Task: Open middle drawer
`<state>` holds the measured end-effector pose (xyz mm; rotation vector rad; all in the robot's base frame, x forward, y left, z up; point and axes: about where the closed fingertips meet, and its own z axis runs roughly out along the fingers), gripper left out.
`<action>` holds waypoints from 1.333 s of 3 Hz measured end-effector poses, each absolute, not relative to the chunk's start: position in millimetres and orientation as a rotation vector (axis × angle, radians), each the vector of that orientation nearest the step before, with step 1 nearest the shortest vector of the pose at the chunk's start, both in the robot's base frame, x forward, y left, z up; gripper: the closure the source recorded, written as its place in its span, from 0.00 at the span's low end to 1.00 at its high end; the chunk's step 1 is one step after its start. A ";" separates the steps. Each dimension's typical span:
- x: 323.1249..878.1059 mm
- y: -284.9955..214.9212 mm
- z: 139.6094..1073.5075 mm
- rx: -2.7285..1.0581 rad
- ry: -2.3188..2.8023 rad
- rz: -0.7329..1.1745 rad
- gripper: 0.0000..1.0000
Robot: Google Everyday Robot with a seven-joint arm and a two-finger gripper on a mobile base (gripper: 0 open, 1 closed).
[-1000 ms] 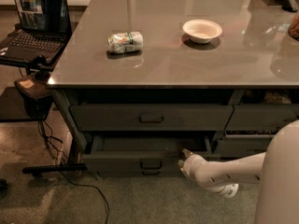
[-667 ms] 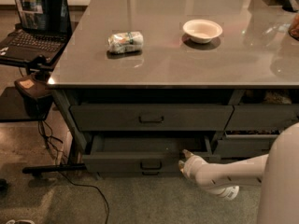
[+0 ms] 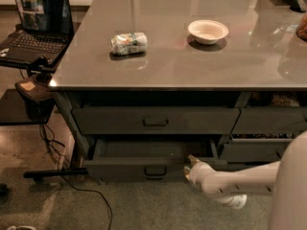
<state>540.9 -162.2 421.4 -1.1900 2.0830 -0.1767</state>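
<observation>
Grey-topped table point(image 3: 192, 71) filled most of the view, with drawers stacked under its front edge. The middle drawer point(image 3: 144, 164) stood pulled out toward the camera, below the upper drawer point(image 3: 115, 121), which sat flush and closed. The shallow dark interior of the middle drawer showed as a strip behind its flat front, and no contents could be made out in it. Its small loop handle point(image 3: 155, 170) sat at the centre of the front. The gripper point(image 3: 190, 166) was low at the right end of that front, right of the handle and apart from it, close to the drawer's front right corner. Whether it touched the drawer front could not be told, and its grip state could not be made out either; it held nothing that could be seen. The white arm point(image 3: 240, 182) ran from the gripper off to the lower right, where the robot's pale body filled the corner. On the tabletop a white bowl point(image 3: 207, 31) stood right of centre, and a crumpled packet point(image 3: 128, 42) lay to its left, well apart from it. A laptop point(image 3: 41, 23), lid open, sat on a separate stand off the table's left end, with dark cables point(image 3: 72, 186) trailing over the floor beneath.
</observation>
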 end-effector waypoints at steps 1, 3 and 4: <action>535.1 -160.7 424.4 -1.178 2.087 -0.173 1.00; 529.0 -160.4 423.7 -1.180 2.080 -0.172 1.00; 528.9 -160.2 425.6 -1.180 2.080 -0.172 1.00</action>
